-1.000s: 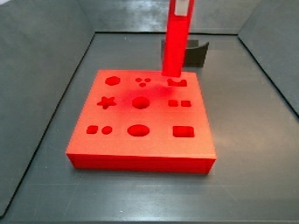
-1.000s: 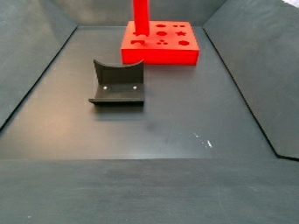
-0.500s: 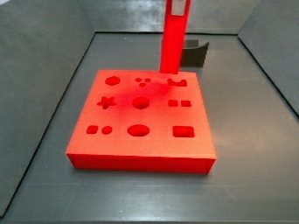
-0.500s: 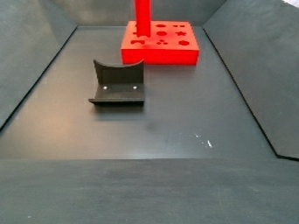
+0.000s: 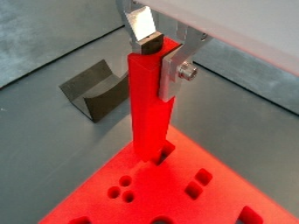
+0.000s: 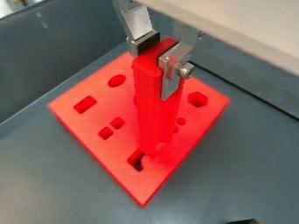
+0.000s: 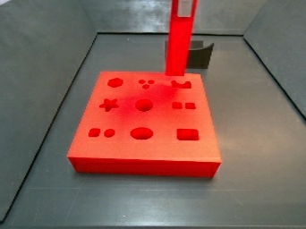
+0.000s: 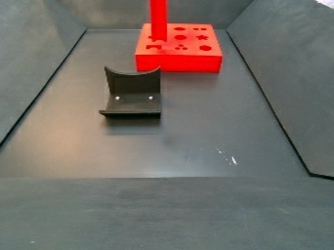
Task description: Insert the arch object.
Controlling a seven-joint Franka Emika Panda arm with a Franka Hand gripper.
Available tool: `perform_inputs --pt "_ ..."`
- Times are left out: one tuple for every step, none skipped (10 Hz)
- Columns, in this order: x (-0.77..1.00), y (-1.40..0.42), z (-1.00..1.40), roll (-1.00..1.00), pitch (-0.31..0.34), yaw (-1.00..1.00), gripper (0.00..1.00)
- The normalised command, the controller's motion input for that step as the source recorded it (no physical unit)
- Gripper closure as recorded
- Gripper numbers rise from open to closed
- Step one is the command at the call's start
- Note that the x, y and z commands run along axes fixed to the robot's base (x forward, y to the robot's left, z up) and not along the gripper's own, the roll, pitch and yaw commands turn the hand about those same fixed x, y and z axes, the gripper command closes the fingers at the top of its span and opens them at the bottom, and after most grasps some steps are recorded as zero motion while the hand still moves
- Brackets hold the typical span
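Observation:
The arch object (image 5: 149, 105) is a tall red bar. My gripper (image 5: 158, 54) is shut on its top end and holds it upright; the same shows in the other wrist view, gripper (image 6: 158, 54) and bar (image 6: 152, 114). The bar's lower end hangs at the arch-shaped hole (image 6: 136, 163) of the red board (image 6: 93, 96), right over or just beside it. In one side view the bar (image 7: 180, 40) (image 8: 156, 20) stands over the board's (image 7: 125, 121) far edge, its foot just behind the arch hole (image 7: 182, 83). The gripper is cut off by the frame edge there.
The board (image 8: 196, 61) has several other shaped holes. The dark fixture (image 8: 131, 93) stands on the floor beside the board, also in a wrist view (image 5: 100, 87) and behind the bar in a side view (image 7: 203, 54). Grey walls enclose the floor.
The bar's lower end has shifted slightly away from the arch hole since one second ago. It has moved slightly over the last half second.

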Motion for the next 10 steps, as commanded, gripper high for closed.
perform_inputs --pt "0.23 0.0 0.0 0.02 0.026 0.5 1.0" --pt "0.12 -0.1 0.0 0.0 0.016 0.36 1.0" --pt "0.11 -0.08 0.0 0.0 0.009 0.35 1.0" --pt "0.04 -0.08 0.0 0.0 0.004 0.35 1.0" --pt "0.0 -0.16 0.0 0.06 0.0 0.1 1.0" --pt "0.03 -0.15 -0.07 0.15 0.0 -0.15 1.0" --pt "0.15 -0.09 -0.08 0.12 0.0 -0.31 1.0" --pt "0.14 -0.07 -0.06 0.07 0.0 -0.32 1.0" --pt "0.17 -0.02 -0.07 0.05 0.0 -0.36 1.0" --pt "0.0 0.0 -0.02 0.01 0.0 -0.15 1.0"
